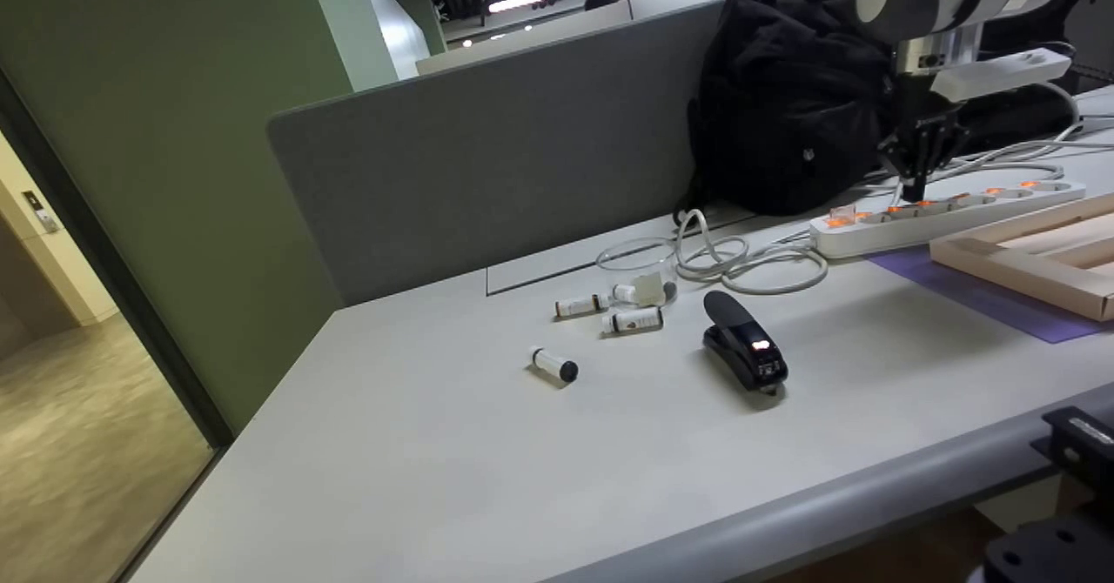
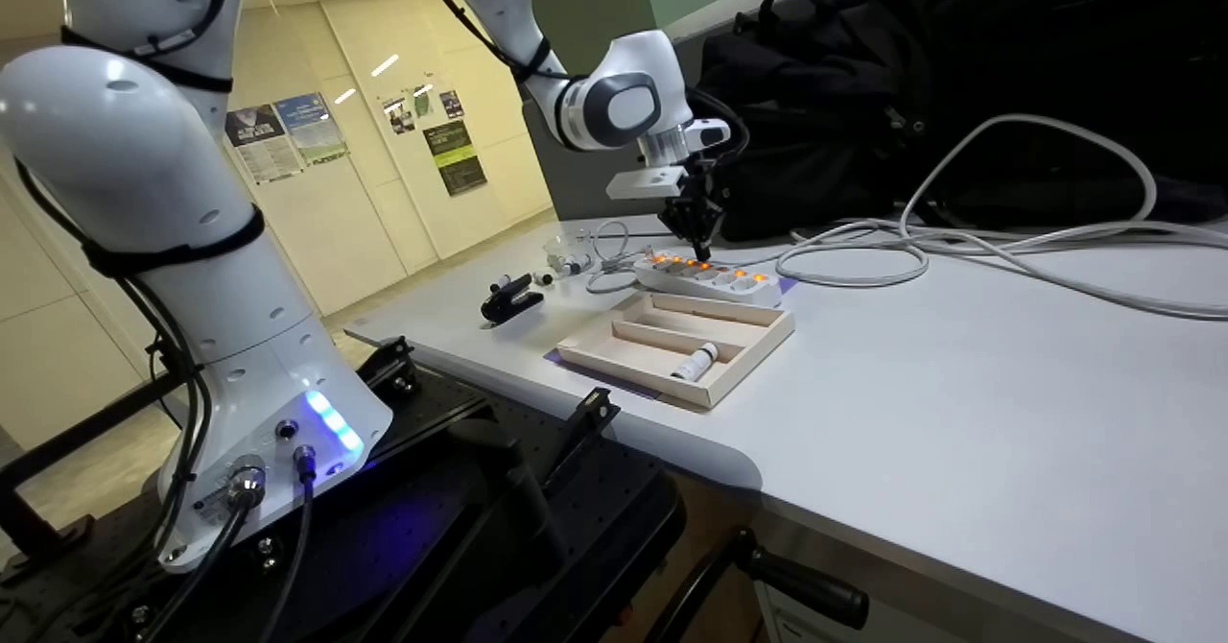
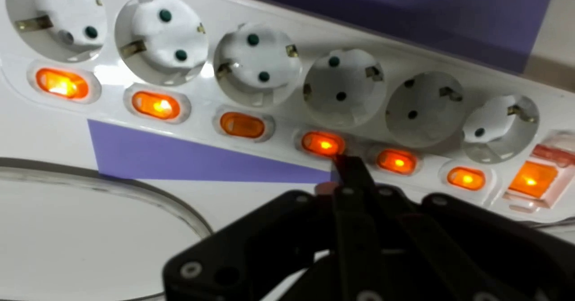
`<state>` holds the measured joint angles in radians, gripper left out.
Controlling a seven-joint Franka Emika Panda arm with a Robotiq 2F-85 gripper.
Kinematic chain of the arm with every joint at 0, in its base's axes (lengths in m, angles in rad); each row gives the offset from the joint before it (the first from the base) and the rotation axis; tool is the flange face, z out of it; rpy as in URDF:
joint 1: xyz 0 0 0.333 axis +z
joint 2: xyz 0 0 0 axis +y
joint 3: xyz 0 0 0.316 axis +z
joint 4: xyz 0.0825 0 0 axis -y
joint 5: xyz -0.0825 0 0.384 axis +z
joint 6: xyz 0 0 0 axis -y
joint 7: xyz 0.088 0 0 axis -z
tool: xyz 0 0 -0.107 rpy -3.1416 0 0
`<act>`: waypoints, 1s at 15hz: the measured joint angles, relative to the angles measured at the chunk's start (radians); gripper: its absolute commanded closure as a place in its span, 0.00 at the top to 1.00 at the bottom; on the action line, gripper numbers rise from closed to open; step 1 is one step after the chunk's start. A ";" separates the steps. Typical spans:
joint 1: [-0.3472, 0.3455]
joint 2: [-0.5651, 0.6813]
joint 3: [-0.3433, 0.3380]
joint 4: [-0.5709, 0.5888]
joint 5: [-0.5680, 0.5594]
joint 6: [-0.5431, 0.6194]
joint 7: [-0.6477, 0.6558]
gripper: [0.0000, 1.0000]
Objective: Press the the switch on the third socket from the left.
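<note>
The white power strip (image 3: 283, 150) has a row of round sockets with orange switches; it shows in both exterior views (image 1: 896, 239) (image 2: 705, 288). In the wrist view its larger main switch (image 3: 533, 178) is at the right end. Counting small switches from that end, the third switch (image 3: 323, 143) is lit. The neighbouring switch (image 3: 242, 125) to its left is dark. My gripper (image 3: 348, 161) is shut and empty, pointing down, its tip at that third switch's lower right edge. I cannot tell whether it touches. Both exterior views show the gripper low over the strip (image 1: 912, 193) (image 2: 703, 254).
A wooden tray (image 2: 753, 365) on a purple sheet (image 1: 975, 291) stands beside the strip, with a small bottle (image 2: 696, 362) inside. A black stapler (image 1: 744, 344), several small bottles (image 1: 633, 319) and a clear cup (image 1: 635, 257) lie nearby. White cables (image 1: 766, 257) and a black backpack (image 1: 792, 113) are behind.
</note>
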<state>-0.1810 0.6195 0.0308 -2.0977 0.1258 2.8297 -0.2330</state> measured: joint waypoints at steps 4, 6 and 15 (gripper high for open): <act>0.021 0.006 -0.004 0.000 -0.015 -0.012 0.001 0.00; 0.025 0.006 -0.008 0.000 -0.024 -0.013 0.002 0.00; 0.010 0.002 -0.006 0.043 -0.015 -0.106 0.005 0.00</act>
<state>-0.1706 0.6214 0.0245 -2.0548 0.1110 2.7241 -0.2276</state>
